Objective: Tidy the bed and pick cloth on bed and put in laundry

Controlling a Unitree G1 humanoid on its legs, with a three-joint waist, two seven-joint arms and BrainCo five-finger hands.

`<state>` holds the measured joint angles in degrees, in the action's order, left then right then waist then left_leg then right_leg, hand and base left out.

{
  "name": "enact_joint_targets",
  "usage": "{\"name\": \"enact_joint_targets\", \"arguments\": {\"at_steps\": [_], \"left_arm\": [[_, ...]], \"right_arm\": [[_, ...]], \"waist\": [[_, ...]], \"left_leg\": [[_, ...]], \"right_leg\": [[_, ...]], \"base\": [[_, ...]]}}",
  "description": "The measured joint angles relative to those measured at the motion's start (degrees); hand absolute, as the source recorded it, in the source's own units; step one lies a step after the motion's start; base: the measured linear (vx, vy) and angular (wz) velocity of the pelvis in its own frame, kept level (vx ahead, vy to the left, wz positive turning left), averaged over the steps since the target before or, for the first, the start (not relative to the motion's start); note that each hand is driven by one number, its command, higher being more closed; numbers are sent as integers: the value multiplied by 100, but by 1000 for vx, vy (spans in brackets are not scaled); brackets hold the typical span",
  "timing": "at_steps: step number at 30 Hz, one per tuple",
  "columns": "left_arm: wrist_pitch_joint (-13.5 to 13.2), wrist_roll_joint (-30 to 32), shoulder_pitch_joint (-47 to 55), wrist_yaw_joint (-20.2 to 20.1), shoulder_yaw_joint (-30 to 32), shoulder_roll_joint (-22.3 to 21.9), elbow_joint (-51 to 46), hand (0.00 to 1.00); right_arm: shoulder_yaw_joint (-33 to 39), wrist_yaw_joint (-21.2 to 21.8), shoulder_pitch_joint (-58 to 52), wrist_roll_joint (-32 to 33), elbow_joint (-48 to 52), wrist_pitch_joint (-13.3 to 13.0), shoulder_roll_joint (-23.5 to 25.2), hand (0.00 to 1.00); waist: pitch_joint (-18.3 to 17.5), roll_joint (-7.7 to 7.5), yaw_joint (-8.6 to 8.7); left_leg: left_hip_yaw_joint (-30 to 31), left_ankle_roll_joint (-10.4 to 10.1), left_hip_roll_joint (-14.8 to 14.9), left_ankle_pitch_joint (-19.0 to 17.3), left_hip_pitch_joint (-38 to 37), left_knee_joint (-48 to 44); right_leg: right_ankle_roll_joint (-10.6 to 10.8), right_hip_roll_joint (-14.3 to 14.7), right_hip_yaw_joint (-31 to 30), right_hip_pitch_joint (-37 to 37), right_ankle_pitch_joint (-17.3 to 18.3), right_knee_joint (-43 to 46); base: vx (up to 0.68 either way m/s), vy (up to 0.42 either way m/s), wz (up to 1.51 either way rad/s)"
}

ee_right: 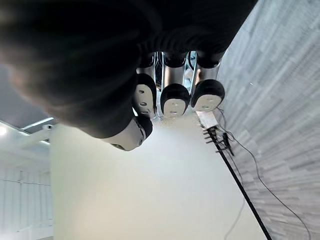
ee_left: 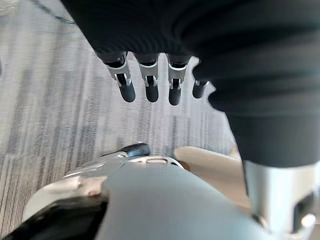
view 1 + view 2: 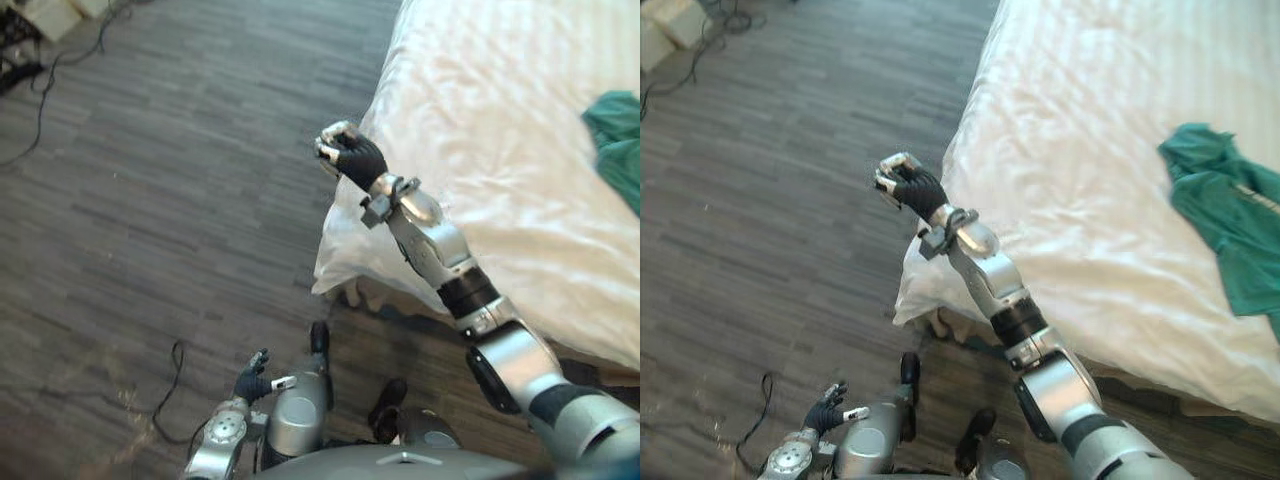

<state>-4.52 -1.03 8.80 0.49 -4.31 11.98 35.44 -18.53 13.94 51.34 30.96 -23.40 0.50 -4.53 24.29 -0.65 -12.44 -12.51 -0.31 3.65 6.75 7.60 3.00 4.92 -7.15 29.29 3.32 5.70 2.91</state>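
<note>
the green cloth (image 3: 1225, 225) lay crumpled on the white striped bed (image 3: 1090, 150), near its far right side, untouched and well apart from both hands. the right hand (image 3: 908, 185) was raised by the bed's near corner, fingers curled in and holding nothing. the left hand (image 3: 252, 380) hung low at the robot's side over the grey wood floor (image 3: 150, 200), fingers straight and empty

A grey plank floor (image 3: 180, 180) is laid beside a bed (image 3: 1090, 130), which is covered with white striped bedding. A plain white wall (image 1: 150, 200) is seen, with a strip light (image 1: 37, 122) glowing on the ceiling.
</note>
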Motion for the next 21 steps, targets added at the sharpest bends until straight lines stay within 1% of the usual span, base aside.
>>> {"name": "enact_joint_targets", "arguments": {"at_steps": [1,2,3,4,5,6,7,8,10,11,12,14,17,18,20,21], "left_arm": [[-29,-98,-103,-9,-2,-3,-88,0],[-29,-98,-103,-9,-2,-3,-88,0],[-34,-243,-229,-19,-6,-22,-100,0],[-33,-290,-313,-38,-19,-25,-97,0],[-33,-290,-344,-55,-19,-26,-101,0],[-34,-294,-386,-68,-22,-28,-116,0],[-30,-301,-439,-91,-41,-49,-115,0],[-30,-310,-452,-100,-56,-53,-121,0],[-19,-465,-544,-202,-271,-59,-165,0],[-17,-465,-572,-228,-297,-82,-166,0],[-16,-465,-626,-271,-298,-166,-158,0],[-29,-466,-753,-298,-410,-281,-108,0],[-96,-481,-970,-306,-478,-383,44,0],[-120,-540,-1061,-306,-482,-435,80,0],[-150,-622,-1223,-300,-503,-528,141,0],[-156,-675,-1360,-282,-564,-550,209,0]], "right_arm": [[11,-69,231,42,-91,-4,-5,100],[11,-69,231,42,-91,-4,-5,100],[11,-80,456,45,-278,-10,-8,100],[16,-84,578,46,-418,-17,-14,100],[31,-87,601,49,-483,-26,-13,100],[41,-108,637,58,-576,-24,-14,100],[73,-141,639,149,-709,-21,-17,100],[81,-153,644,165,-757,-20,-17,100],[201,-264,642,207,-1149,-9,-24,100],[222,-298,639,207,-1271,1,-26,100],[232,-307,601,203,-1503,0,-45,100],[255,-365,438,196,-1794,0,-117,100],[287,-579,53,127,-2276,3,-89,100],[335,-667,-43,93,-2491,11,-74,100],[522,-836,-158,-91,-2762,23,-92,100],[653,-972,-212,-81,-2915,24,-146,100]], "waist": [[65,22,-76],[65,22,-76],[111,92,-139],[167,189,-162],[182,222,-163],[227,305,-235],[289,425,-300],[306,460,-302],[422,691,-317],[446,741,-337],[485,824,-393],[523,957,-430],[540,1039,-437],[538,1042,-432],[533,1051,-425],[532,1053,-414]], "left_leg": [[61,5,3,52,160,-6],[61,5,3,52,160,-6],[98,20,-1,109,317,-6],[183,27,-15,152,402,-5],[215,24,-23,175,458,-7],[229,30,-14,199,552,-10],[271,31,-17,238,666,-10],[291,29,-19,256,689,-10],[398,23,-24,339,878,-5],[407,17,-22,356,944,-10],[430,-4,-26,406,1063,-9],[490,-24,-43,469,1221,-8],[527,-66,-118,541,1437,-9],[553,-134,-147,589,1520,-10],[592,-188,-170,629,1639,-10],[614,-238,-168,666,1726,-14]], "right_leg": [[-5,14,19,-127,-4,4],[-5,14,19,-127,-4,4],[-4,16,82,-253,-4,12],[-3,16,162,-308,-4,26],[-3,15,173,-350,-4,35],[-5,11,175,-472,-1,93],[-7,3,182,-583,3,141],[-7,2,190,-606,3,153],[-14,-18,269,-805,29,278],[-13,-34,272,-892,50,344],[-17,-85,274,-1073,117,505],[-43,-179,267,-1355,226,814],[-44,-405,179,-1859,503,1401],[-68,-497,138,-2040,567,1602],[-89,-580,25,-2308,639,1856],[-114,-605,-32,-2438,654,1961]], "base": [[-73,9,20],[-62,10,18],[-42,15,21],[-32,13,28],[-56,31,20],[-45,34,10],[-53,41,6],[-33,36,14],[-37,40,18],[-37,40,8],[-29,34,2],[-24,30,7],[-23,8,2],[-18,-13,-8],[-25,-42,-14],[-37,-46,-16]]}}
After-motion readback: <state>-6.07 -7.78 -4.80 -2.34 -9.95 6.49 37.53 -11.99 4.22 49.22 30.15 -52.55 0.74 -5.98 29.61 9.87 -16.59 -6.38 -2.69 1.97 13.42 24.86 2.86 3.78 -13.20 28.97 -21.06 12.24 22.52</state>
